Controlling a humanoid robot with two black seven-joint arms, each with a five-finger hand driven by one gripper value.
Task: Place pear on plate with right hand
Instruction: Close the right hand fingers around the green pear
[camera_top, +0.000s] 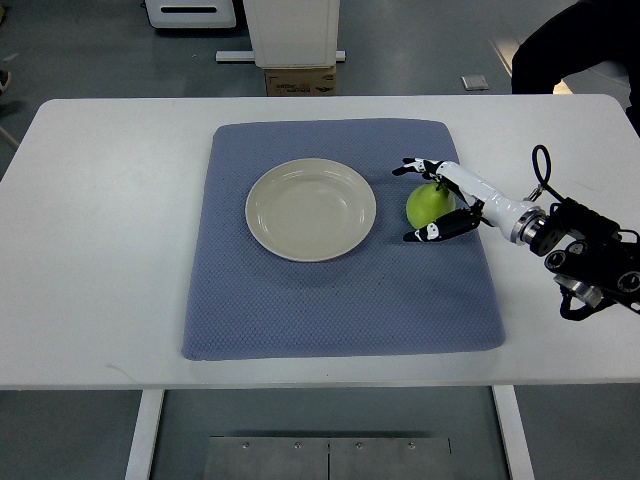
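A green pear (428, 205) rests on the blue mat (340, 300), just right of the empty cream plate (311, 209). My right hand (407, 203) reaches in from the right edge and brackets the pear. Its fingers (418, 167) stretch over the far side of the fruit, and the thumb (432, 233) lies along the near side. The fingers look spread wider than the pear, so the hand is open around it without a firm grasp. The left arm does not show.
The white table (100, 250) carries the mat in its middle. A person's dark sleeve (570, 45) shows at the top right beyond the table. A cardboard box (300, 80) and white equipment stand on the floor behind the far edge.
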